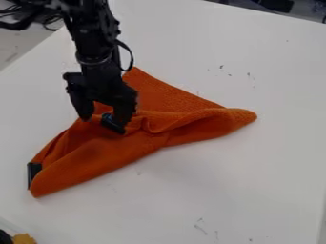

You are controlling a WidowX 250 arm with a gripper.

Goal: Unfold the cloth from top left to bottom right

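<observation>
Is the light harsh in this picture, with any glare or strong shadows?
In the camera view, the light looks soft and even on the white table, without strong glare or hard-edged shadows; the orange cloth darkens gently below the gripper.

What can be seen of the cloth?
The cloth is orange and looks soft and textured, like towelling. It lies folded and rumpled on the white table, with corners pointing up, right and lower left, and a raised fold running to the right one. A black strip shows at its lower-left edge. The open end effector is at its upper left; whether they touch is unclear.
</observation>
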